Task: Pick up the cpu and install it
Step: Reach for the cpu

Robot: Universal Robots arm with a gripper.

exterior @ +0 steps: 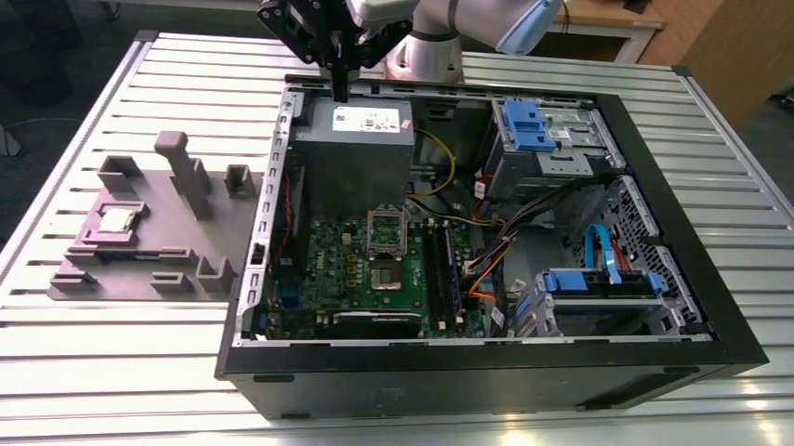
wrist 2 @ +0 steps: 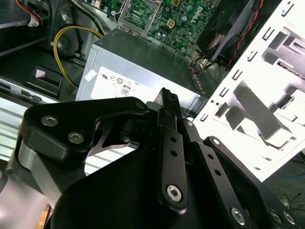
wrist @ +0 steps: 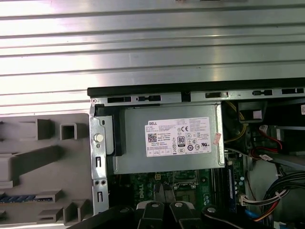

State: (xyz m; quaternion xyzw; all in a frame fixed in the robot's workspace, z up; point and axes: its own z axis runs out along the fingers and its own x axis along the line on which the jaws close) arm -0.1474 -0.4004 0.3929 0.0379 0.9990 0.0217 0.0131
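Observation:
The cpu (exterior: 118,220), a small silver square chip, lies in a recess of the mauve-grey tray (exterior: 137,260) on the exterior view's left, outside the computer case. My gripper (exterior: 338,93) hangs well away from it, above the back wall of the case and the grey power-supply box (exterior: 353,130). Its fingers are shut with nothing between them, as the second wrist view shows at the gripper (wrist 2: 166,95). The metal socket frame (exterior: 387,228) with a dark centre sits on the green motherboard (exterior: 360,269). The tray (wrist: 28,157) also appears beside the case in the first wrist view.
The open black case (exterior: 496,372) lies on a ribbed metal table (exterior: 125,372). Inside are memory sticks (exterior: 441,269), a blue-tabbed drive cage (exterior: 540,130), cable bundles (exterior: 522,223) and a second drive bay (exterior: 602,283). The tray has tall raised blocks (exterior: 180,172).

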